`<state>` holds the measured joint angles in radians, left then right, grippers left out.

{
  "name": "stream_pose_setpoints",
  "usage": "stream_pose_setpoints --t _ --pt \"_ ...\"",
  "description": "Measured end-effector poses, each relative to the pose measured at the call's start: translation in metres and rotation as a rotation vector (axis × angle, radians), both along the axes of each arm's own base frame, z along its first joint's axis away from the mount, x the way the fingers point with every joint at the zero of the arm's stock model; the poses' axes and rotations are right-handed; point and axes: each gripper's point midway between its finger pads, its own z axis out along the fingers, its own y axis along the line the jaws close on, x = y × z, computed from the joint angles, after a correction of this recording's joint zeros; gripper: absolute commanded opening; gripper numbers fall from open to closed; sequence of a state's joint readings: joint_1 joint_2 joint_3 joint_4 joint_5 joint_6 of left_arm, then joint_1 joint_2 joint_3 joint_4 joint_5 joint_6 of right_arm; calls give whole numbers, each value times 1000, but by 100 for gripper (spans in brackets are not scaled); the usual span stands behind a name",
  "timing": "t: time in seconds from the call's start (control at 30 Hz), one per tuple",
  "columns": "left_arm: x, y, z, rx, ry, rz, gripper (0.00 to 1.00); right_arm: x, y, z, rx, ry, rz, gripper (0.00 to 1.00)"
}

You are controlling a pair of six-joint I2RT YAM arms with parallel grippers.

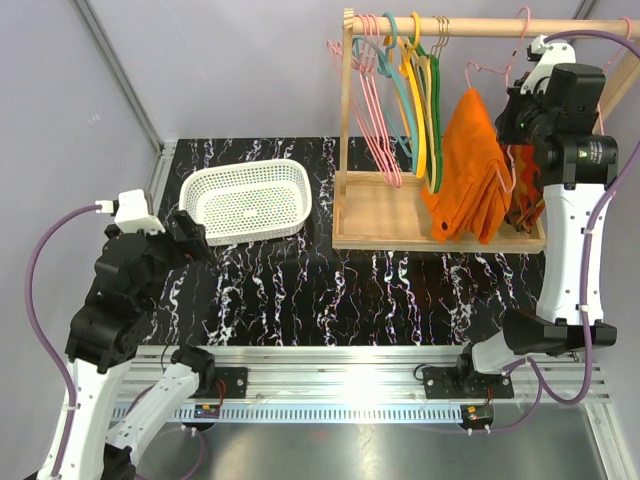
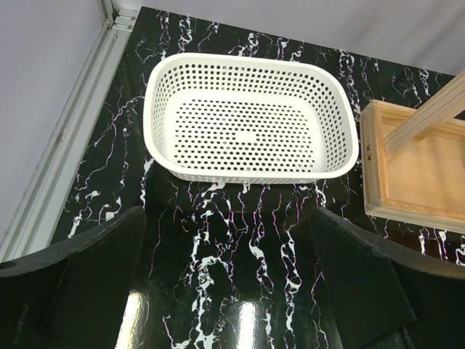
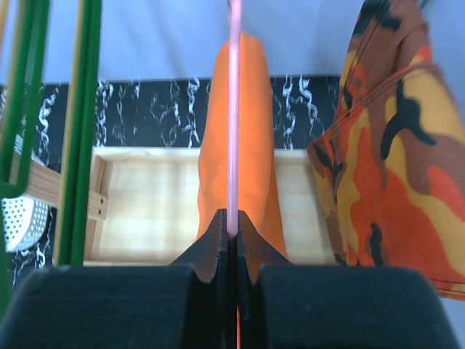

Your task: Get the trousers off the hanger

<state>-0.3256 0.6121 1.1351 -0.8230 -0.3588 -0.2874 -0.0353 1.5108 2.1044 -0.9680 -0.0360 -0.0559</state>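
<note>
The bright orange trousers (image 1: 472, 165) hang folded over a thin pink wire hanger (image 1: 484, 73) on the wooden rail. In the right wrist view the trousers (image 3: 256, 131) hang just behind the pink hanger wire (image 3: 233, 109). My right gripper (image 1: 512, 122) is raised beside the trousers' right edge. Its jaws (image 3: 233, 227) are shut on the pink hanger wire. My left gripper (image 1: 196, 240) is open and empty, high over the table just in front of the white basket (image 1: 245, 166). The left wrist view shows its fingers (image 2: 94, 269) wide apart, with nothing between them.
A camouflage garment (image 1: 526, 190) hangs right of the trousers, close to my right gripper (image 3: 385, 145). Empty pink (image 1: 375, 115), teal (image 1: 398, 85), yellow (image 1: 414, 90) and green (image 1: 435, 115) hangers hang on the rail (image 1: 470, 27). The rack's wooden base (image 1: 380, 215) lies below. The basket (image 2: 247, 59) holds nothing.
</note>
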Motion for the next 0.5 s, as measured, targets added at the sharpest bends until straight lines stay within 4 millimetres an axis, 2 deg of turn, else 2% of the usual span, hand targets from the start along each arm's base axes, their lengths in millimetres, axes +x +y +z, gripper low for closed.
stream_pose_setpoints --t 0.27,0.37,0.5 --pt "-3 0 11 -9 -19 -5 99 -11 0 63 -10 -167 0 0" --pt "-2 -3 19 -18 -28 -18 99 -16 1 74 -4 -195 -1 0" --pt "3 -11 38 -50 -51 -46 99 -26 3 76 25 -204 -4 0"
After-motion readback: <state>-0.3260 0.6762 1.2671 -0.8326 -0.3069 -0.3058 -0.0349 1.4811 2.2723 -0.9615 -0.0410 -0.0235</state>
